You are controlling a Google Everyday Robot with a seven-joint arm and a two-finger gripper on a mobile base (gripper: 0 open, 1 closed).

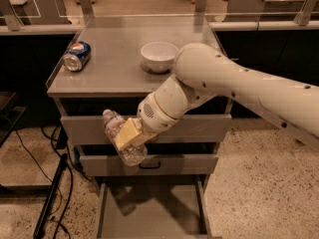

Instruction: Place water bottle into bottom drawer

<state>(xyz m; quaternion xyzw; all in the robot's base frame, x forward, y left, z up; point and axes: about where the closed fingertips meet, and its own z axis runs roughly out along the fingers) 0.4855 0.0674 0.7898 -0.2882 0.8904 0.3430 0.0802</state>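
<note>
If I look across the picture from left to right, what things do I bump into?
blue can → water bottle, squeezed in the claw up above the open bottom drawer → white bowl → big white robot arm

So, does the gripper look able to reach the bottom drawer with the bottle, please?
Probably yes: the gripper, shut on the bottle, hangs above the open bottom drawer, nothing between them.

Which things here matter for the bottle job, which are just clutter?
In play: water bottle, gripped by the gripper in front of the upper drawers; open bottom drawer below.
Clutter: Pepsi can, white bowl on the cabinet top.
</note>
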